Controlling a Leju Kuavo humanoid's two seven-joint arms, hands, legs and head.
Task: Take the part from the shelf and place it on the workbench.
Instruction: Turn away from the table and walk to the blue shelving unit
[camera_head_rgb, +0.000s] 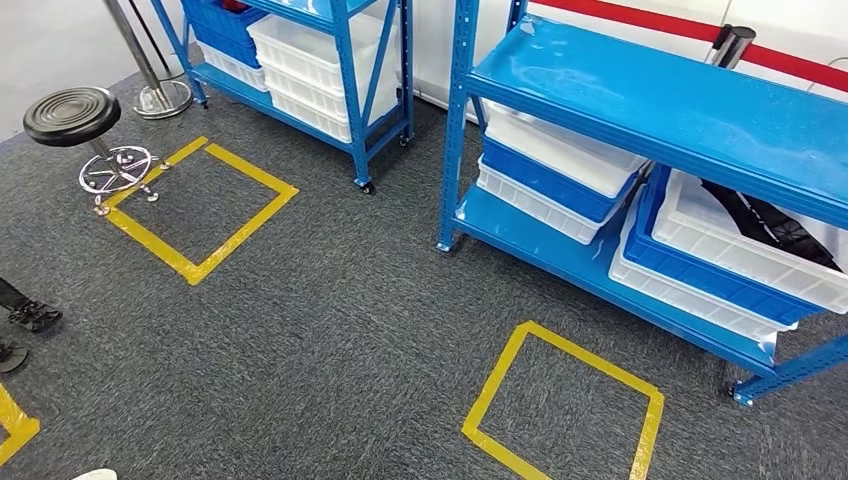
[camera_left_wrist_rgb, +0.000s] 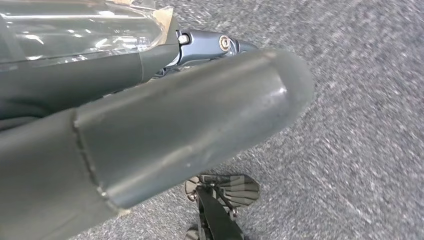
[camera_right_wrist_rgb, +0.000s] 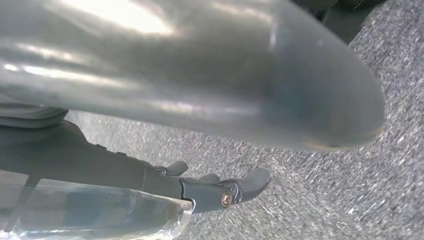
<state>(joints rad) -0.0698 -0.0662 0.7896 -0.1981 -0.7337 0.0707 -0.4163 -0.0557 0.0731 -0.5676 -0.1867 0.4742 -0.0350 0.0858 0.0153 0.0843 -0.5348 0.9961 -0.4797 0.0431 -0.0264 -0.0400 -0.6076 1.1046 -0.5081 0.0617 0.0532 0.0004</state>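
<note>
Yellow tape square (camera_head_rgb: 563, 408) at 5 o'clock; shelf (camera_head_rgb: 640, 105) at 2. We spot a dark part (camera_head_rgb: 775, 222) in its white bin (camera_head_rgb: 745, 245), long axis 10-to-4, mostly hidden. Left hand (camera_left_wrist_rgb: 165, 130) and right hand (camera_right_wrist_rgb: 200, 100): fingers apart, holding nothing.

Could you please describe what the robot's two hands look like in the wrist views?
The left hand has a thick, smooth grey thumb, darker fingers with a silver screw, and clear plastic wrap. The right hand looks alike: a glossy grey thumb and dark fingers.

A black stool (camera_head_rgb: 72, 115) stands beside yellow floor tape (camera_head_rgb: 200, 205).
</note>
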